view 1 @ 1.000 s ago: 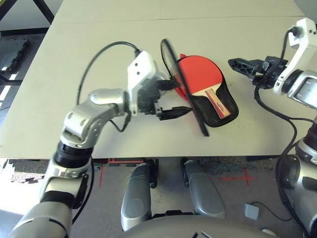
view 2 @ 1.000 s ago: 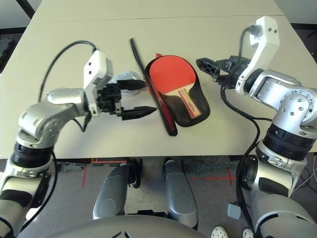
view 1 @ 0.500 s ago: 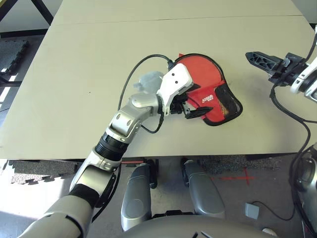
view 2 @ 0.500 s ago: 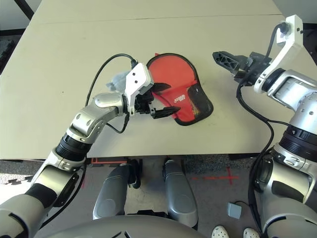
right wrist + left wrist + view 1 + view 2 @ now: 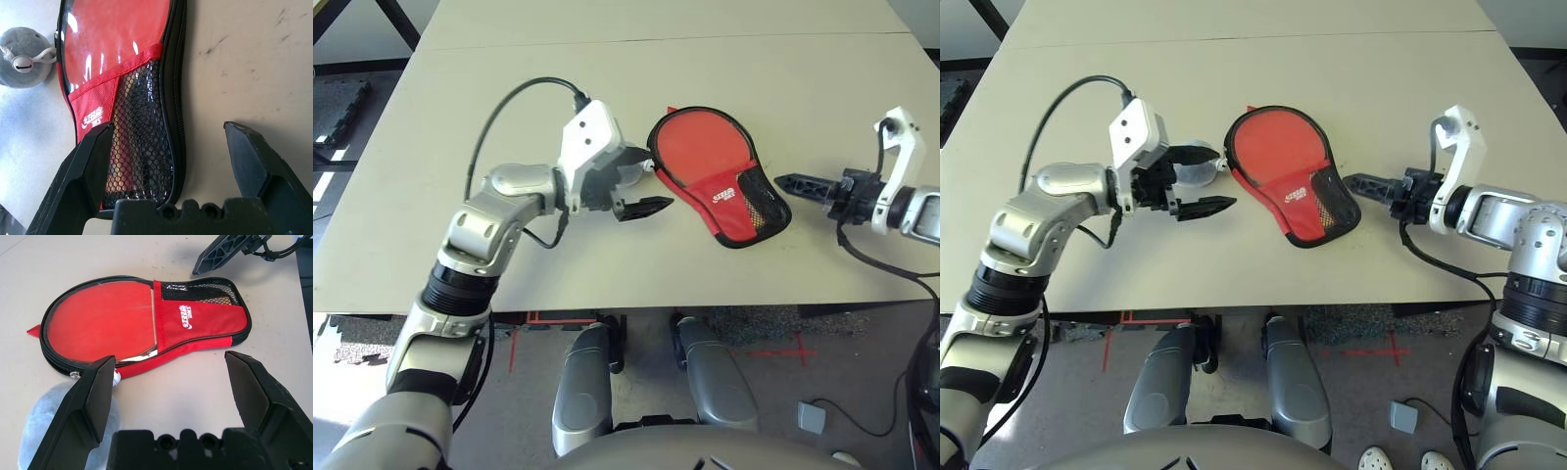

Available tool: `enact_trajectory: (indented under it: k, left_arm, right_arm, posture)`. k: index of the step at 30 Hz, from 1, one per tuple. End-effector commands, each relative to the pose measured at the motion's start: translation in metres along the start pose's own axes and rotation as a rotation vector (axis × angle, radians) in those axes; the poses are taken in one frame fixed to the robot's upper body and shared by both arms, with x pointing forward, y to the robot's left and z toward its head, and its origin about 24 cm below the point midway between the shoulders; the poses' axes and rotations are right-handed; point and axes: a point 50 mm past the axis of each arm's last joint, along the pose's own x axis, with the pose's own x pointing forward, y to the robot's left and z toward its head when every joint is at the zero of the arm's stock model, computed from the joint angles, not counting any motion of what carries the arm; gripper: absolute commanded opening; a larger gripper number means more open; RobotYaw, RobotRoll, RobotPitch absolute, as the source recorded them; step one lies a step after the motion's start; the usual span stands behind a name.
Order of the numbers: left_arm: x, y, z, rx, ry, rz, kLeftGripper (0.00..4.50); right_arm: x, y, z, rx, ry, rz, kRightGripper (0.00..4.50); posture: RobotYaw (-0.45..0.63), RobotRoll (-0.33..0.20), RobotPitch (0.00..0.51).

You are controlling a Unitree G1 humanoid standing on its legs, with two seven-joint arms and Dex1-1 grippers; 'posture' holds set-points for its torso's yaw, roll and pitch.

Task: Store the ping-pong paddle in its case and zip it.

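Now both the left pincer (image 5: 641,189) and right pincer (image 5: 1368,184) gape wide, empty, flanking the case (image 5: 717,183).

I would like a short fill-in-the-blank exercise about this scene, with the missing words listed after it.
1. The case lies flat on the ___.
2. The black pocket at its narrow end is made of ___.
3. The fingers of the left gripper are ___.
4. The grey plush toy lies ___ the case.

Missing words: table; mesh; open; beside
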Motion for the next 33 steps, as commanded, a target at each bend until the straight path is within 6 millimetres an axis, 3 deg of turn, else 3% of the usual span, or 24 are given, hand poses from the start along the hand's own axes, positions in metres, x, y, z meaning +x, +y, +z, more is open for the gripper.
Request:
enact_trajectory:
  k: [1, 12, 16, 22, 26, 33]
  left_arm:
    - [-0.01, -0.003, 0.002, 0.005, 0.022, -0.02, 4.5]
    - [-0.015, -0.004, 0.007, 0.007, 0.044, -0.042, 4.5]
    - [-0.016, -0.004, 0.008, 0.008, 0.05, -0.043, 4.5]
    - [-0.017, -0.003, 0.008, 0.008, 0.056, -0.041, 4.5]
    - [-0.017, -0.001, 0.009, 0.008, 0.056, -0.037, 4.5]
    - [-0.017, 0.0, 0.008, 0.007, 0.053, -0.031, 4.5]
  right_arm:
    - [0.009, 0.001, -0.015, 0.036, 0.075, 0.013, 4.46]
    - [0.021, 0.009, -0.029, 0.101, 0.138, 0.037, 4.47]
    - [0.022, 0.012, -0.031, 0.12, 0.149, 0.047, 3.57]
    - [0.016, 0.011, -0.035, 0.142, 0.167, 0.041, 1.28]
    - [0.01, 0.011, -0.042, 0.143, 0.178, 0.044, 0.02]
    - [0.002, 0.018, -0.057, 0.127, 0.189, 0.077, 0.02]
  posture:
    - [-0.05, 0.0, 0.264]
    - [-0.04, 0.0, 0.265]
    - [-0.04, 0.0, 0.268]
    - [-0.05, 0.0, 0.271]
    - [-0.05, 0.0, 0.272]
    - [-0.07, 0.0, 0.272]
